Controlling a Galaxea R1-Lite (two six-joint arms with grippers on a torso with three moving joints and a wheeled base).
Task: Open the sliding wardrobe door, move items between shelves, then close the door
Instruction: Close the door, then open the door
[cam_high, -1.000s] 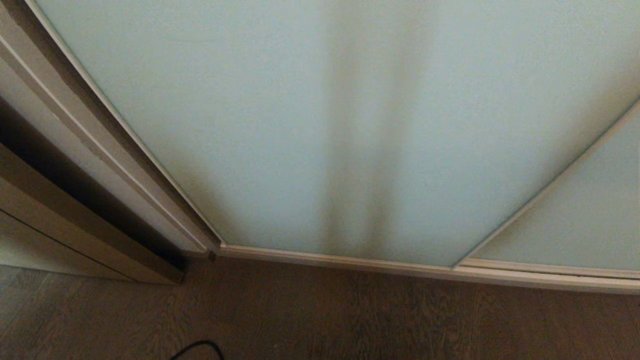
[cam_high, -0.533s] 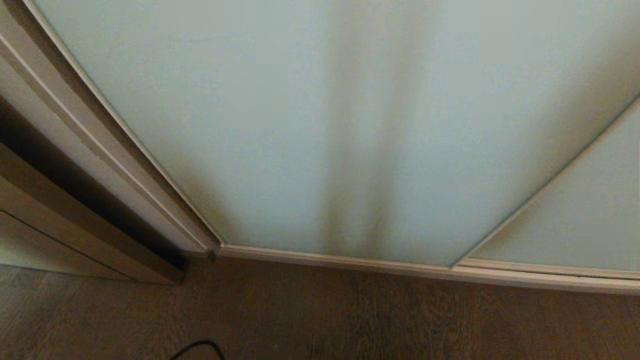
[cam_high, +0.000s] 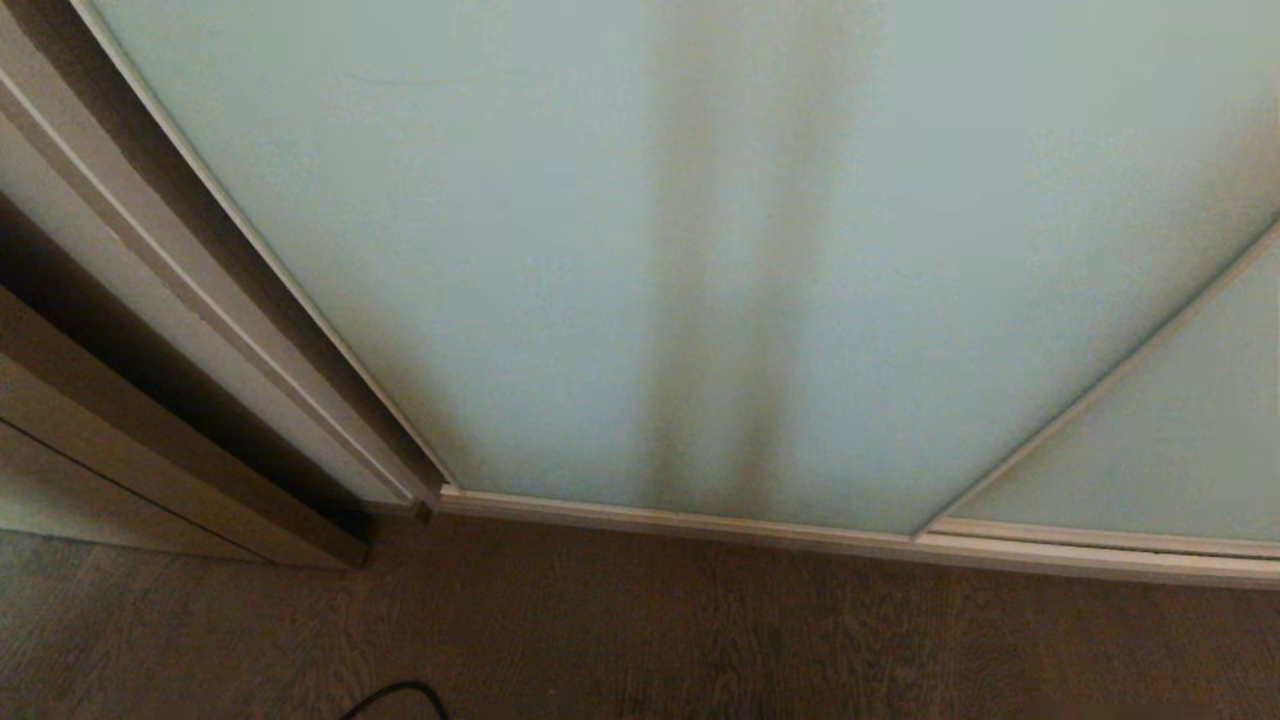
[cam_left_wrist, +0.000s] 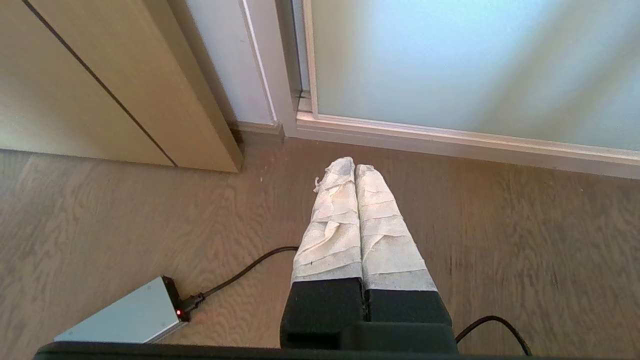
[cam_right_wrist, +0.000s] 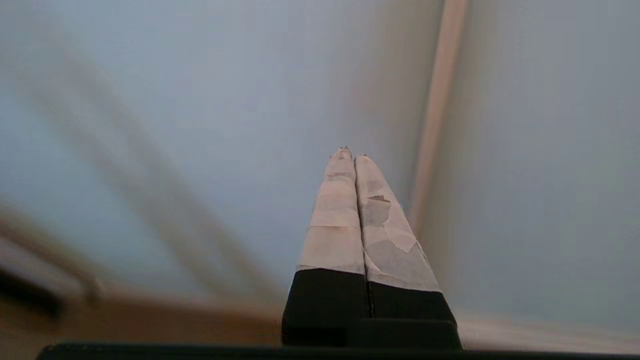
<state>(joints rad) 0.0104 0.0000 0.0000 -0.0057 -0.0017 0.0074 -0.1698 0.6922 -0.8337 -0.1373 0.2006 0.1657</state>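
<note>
Two frosted glass panels fill most of what we see from the head: the door (cam_high: 640, 250) spans the middle, open a narrow gap from the frame post (cam_high: 180, 270) at 9 o'clock, and a second panel (cam_high: 1180, 450) overlaps it at 4 o'clock. Both sit in a cream bottom track (cam_high: 700, 525) that meets the wood floor (cam_high: 700, 640). A tan cabinet side (cam_high: 150, 450) stands at 8 o'clock of the door, and a loop of black cable (cam_high: 400, 695) shows at 6 o'clock on the floor.

Our left end effector (cam_left_wrist: 355, 165) hangs above the floor near the corner where track and post meet, its taped fingers (cam_left_wrist: 335, 220) pressed together and holding nothing. Beside it on the floor lies a grey box (cam_left_wrist: 125, 317) with a red light and a cable plugged in.

Our right end effector (cam_right_wrist: 352, 152) points at the door glass, just beside the cream stile (cam_right_wrist: 440, 115) between the panels, its taped fingers (cam_right_wrist: 340, 215) also pressed tight and empty.
</note>
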